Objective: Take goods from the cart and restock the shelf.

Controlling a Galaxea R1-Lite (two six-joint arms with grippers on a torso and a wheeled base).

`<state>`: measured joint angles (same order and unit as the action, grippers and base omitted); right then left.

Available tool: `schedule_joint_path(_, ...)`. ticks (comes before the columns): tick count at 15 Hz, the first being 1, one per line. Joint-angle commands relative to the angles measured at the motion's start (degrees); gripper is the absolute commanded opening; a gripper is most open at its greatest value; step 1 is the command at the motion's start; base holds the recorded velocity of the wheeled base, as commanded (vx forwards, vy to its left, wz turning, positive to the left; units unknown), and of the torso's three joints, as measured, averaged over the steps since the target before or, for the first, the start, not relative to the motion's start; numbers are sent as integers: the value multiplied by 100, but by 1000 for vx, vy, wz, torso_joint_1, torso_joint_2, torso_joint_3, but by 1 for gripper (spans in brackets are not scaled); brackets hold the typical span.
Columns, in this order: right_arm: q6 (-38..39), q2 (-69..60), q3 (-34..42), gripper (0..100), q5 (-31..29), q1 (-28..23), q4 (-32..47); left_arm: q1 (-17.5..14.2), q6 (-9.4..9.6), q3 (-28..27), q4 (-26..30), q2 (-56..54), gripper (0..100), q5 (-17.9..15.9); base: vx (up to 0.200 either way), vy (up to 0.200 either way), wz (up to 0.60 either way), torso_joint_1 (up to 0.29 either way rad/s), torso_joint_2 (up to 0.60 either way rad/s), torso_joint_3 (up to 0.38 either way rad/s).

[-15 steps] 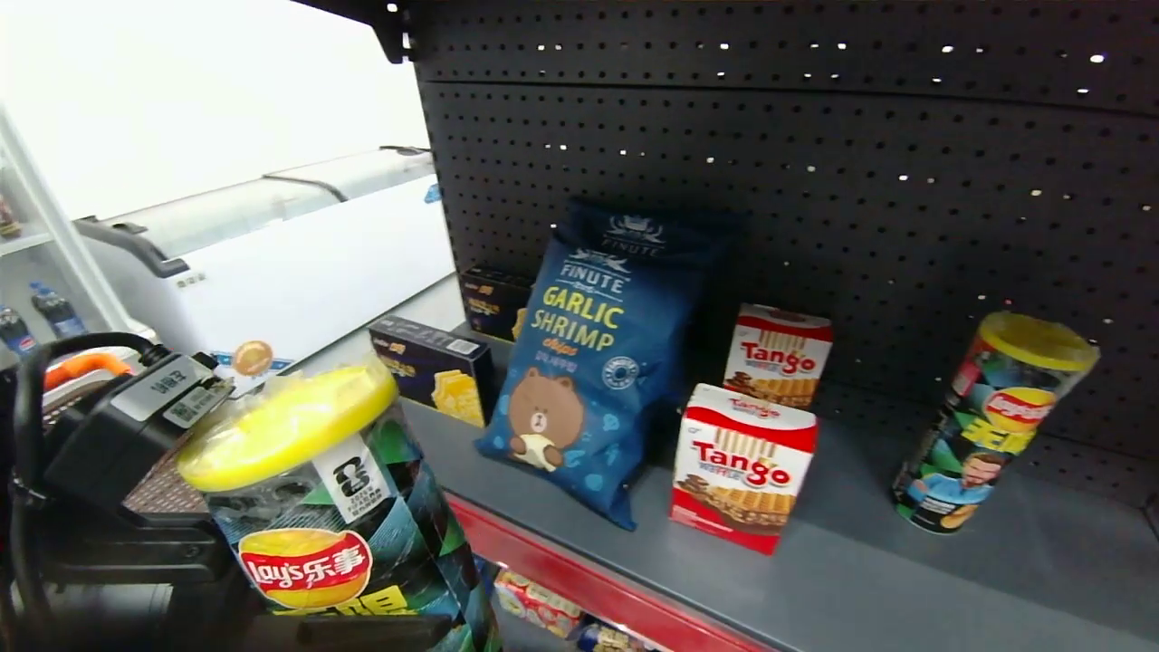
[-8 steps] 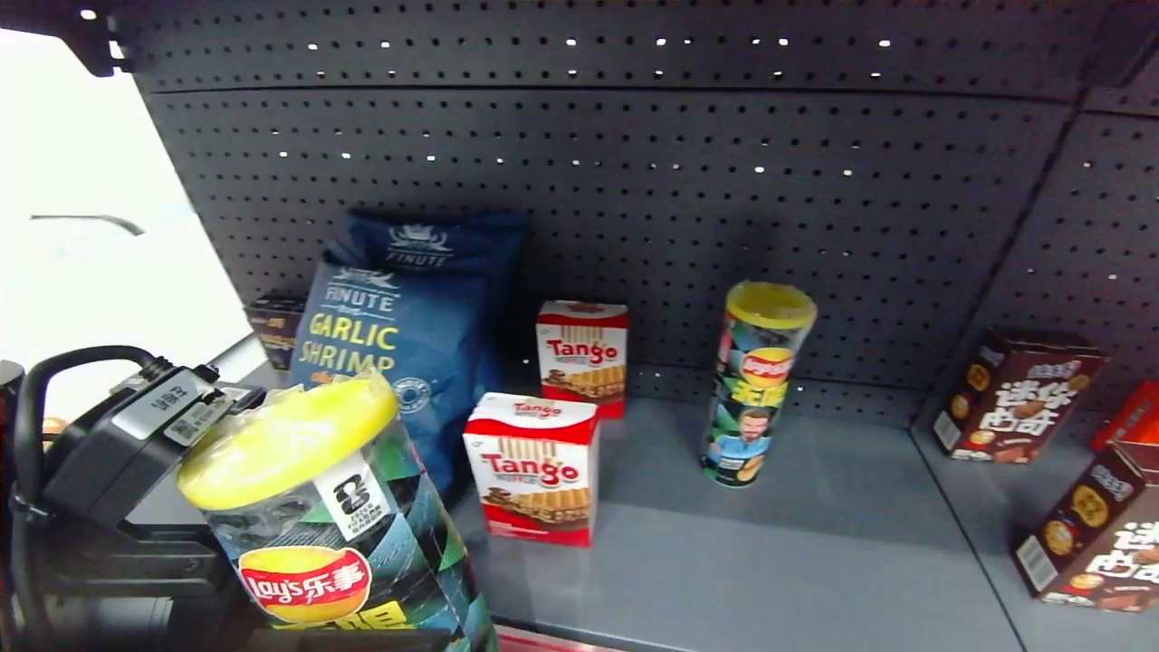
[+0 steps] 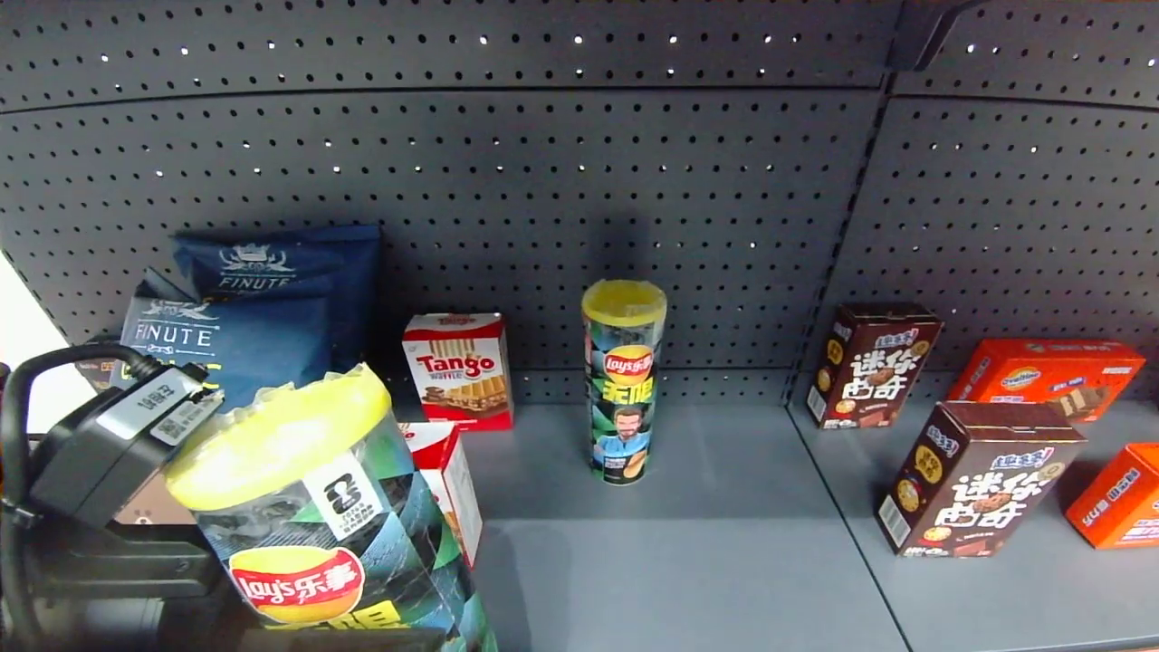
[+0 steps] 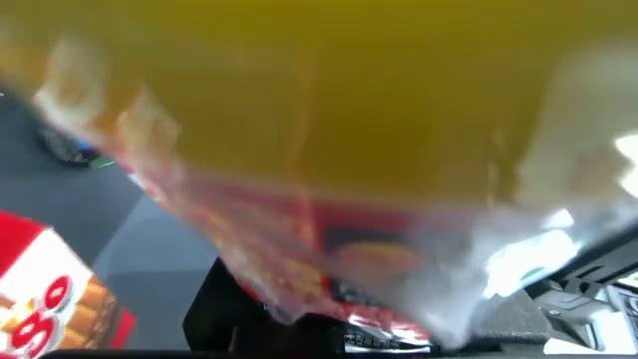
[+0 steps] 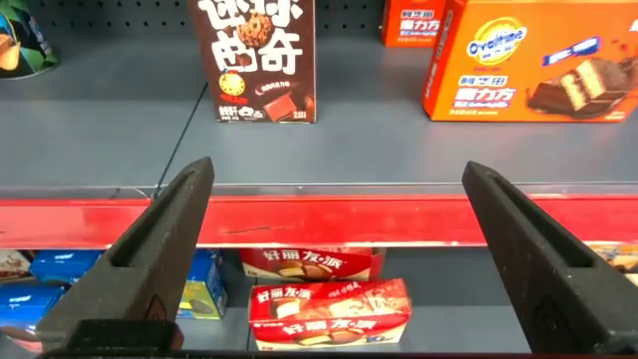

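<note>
A chips can (image 3: 317,507) with a yellow lid and a dark patterned body is held upright at the lower left of the head view, in front of the shelf's left part. My left gripper (image 3: 353,634) is shut on it and is mostly hidden by the can. The can's yellow lid (image 4: 319,90) shows very close in the left wrist view. A matching chips can (image 3: 623,380) stands on the grey shelf board (image 3: 688,543) near the pegboard back. My right gripper (image 5: 336,170) is open and holds nothing, in front of the shelf's red front edge (image 5: 339,219).
Blue snack bags (image 3: 226,335) and two red-white wafer boxes (image 3: 459,369) stand left of the shelf can. Brown cookie boxes (image 3: 978,475) and orange boxes (image 3: 1050,376) fill the right section. Bare shelf lies in front of and beside the standing can. More packs (image 5: 329,309) lie on the lower shelf.
The head camera has swung right, so the shelf goods have slid left in the picture and the right section has come into view. The held can keeps its place in the picture.
</note>
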<state>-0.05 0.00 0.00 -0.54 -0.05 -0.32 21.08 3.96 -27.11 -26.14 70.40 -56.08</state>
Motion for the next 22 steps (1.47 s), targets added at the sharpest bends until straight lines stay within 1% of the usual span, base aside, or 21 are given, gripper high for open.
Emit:
schedule_joint_path(1, -4, 0, 0, 100, 1, -4, -3, -7, -1, 31, -5, -62, 0, 27, 0, 0, 0, 0, 0, 0)
schedule_joint_path(5, 5, 0, 0, 100, 1, -4, -3, -25, -9, 180, -5, -158, 0, 44, 0, 0, 0, 0, 0, 0)
schedule_joint_path(9, -13, 0, 0, 100, 1, -4, -3, -34, -9, 215, 3, -229, 0, 44, 0, 0, 0, 0, 0, 0)
schedule_joint_path(10, -4, 0, 0, 100, 1, -4, -3, -25, -9, 294, -5, -229, 0, 44, 0, 0, 600, 2, 2, 2)
schedule_joint_path(15, -13, 0, 0, 100, 1, -4, -3, -25, -1, 329, -5, -246, 0, 44, 0, 0, 0, 0, 0, 0)
schedule_joint_path(18, -83, 105, -35, 100, 54, -30, -47, -16, -1, 496, -5, -334, 0, 44, 0, 0, 0, 0, 0, 0)
schedule_joint_path(19, -74, 396, -633, 100, 142, 49, -83, -16, -1, 488, -5, -387, 0, 44, 0, 0, 0, 0, 0, 0)
schedule_joint_path(20, -13, 1731, -1872, 100, 273, 233, -39, 2, -1, 479, -5, -396, 0, 44, 0, 0, 0, 0, 0, 0)
schedule_joint_path(21, -83, 2215, -2566, 100, 388, 471, 5, 10, -1, 496, -5, -404, 0, 44, 0, 0, 0, 0, 0, 0)
schedule_joint_path(22, -294, 2698, -3182, 100, 511, 726, 216, 10, -1, 488, -14, -413, 0, 44, 0, 0, 0, 0, 0, 0)
